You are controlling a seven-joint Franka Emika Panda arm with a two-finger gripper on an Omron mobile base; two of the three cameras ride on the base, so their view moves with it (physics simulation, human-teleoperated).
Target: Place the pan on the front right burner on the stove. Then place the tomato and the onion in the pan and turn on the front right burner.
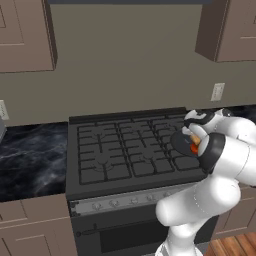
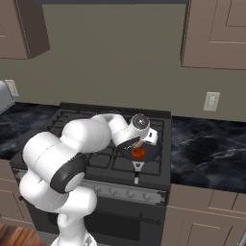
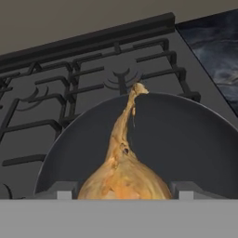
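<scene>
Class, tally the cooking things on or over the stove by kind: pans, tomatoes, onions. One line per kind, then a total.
Pans: 1, the pan on the stove.
Tomatoes: 1, the tomato in the pan.
Onions: 1, the onion between the gripper fingertips.
Total: 3

wall (image 1: 125, 65): beige | cabinets (image 1: 25, 35): brown | countertop (image 2: 206, 144): black marble | floor (image 1: 232, 246): wood

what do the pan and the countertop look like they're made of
The pan: probably dark nonstick-coated metal, going by its smooth, matte grey-black inside with no shine. The countertop: looks like polished black marble or granite, with pale cloudy veins across a glossy surface.
</scene>
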